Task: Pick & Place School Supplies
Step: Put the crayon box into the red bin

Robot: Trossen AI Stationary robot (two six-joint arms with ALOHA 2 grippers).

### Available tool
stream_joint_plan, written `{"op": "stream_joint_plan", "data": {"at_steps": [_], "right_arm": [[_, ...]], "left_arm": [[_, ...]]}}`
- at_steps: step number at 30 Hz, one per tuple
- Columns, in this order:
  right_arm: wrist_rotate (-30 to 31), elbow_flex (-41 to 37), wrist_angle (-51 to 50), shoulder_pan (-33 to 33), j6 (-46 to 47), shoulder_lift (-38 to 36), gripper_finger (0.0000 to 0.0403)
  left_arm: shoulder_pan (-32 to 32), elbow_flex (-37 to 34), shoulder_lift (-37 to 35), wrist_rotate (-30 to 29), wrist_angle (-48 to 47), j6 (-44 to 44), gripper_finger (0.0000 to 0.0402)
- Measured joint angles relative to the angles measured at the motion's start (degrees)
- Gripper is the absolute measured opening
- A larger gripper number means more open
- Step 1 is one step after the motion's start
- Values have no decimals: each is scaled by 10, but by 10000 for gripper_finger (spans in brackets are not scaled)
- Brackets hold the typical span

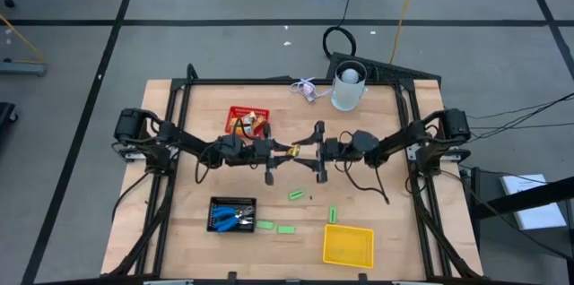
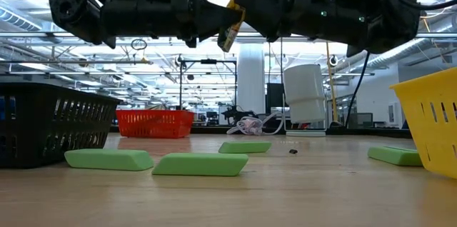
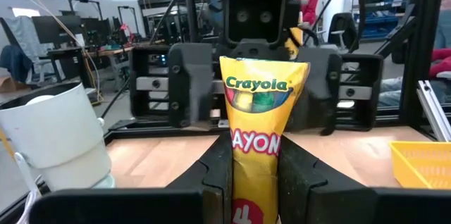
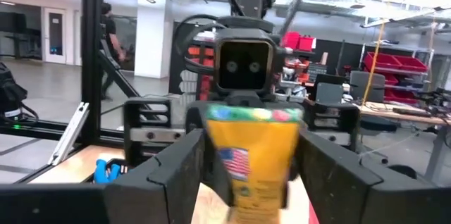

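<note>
Mid-air handover noted above the table, just in front of the red basket (image 1: 247, 120). A yellow crayon box (image 3: 258, 139) is held off the surface between both arms. The left gripper (image 3: 255, 175) is closed on the box's lower end, fingers pressed to both sides. The right gripper (image 4: 248, 168) straddles the other end with its fingers spread wider than the box; contact there cannot be confirmed, so it is judged open. From the low view the box (image 2: 231, 28) is seen tilted, well above the wood. Green erasers (image 2: 108, 159) are scattered on the table in front of the red basket; blue scissors (image 1: 235, 220) lie in the black basket (image 1: 215, 204), and the yellow basket (image 1: 348, 246) sits well away from the red one, at the near right. Risk: if the left is released before the right is closed, the box would be dropped. A skewed grip on the tilted box could let it be twisted out or crushed.
</note>
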Motion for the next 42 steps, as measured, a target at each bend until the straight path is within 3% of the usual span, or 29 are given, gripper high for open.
{"op": "stream_joint_plan", "data": {"at_steps": [18,24,35,37,42], "right_arm": [[-5,35,-62,-3,-5,-1,141],[-14,34,-81,-4,-11,-2,77],[-19,36,-90,-7,-23,-1,76],[-19,39,-96,-7,-22,1,74],[-12,37,-105,-8,-16,1,44]], "left_arm": [[0,18,23,0,3,-4,64],[0,22,45,16,28,-7,64],[3,15,35,38,25,20,64],[3,4,20,38,14,29,85],[12,-29,-54,15,-72,45,189]]}}
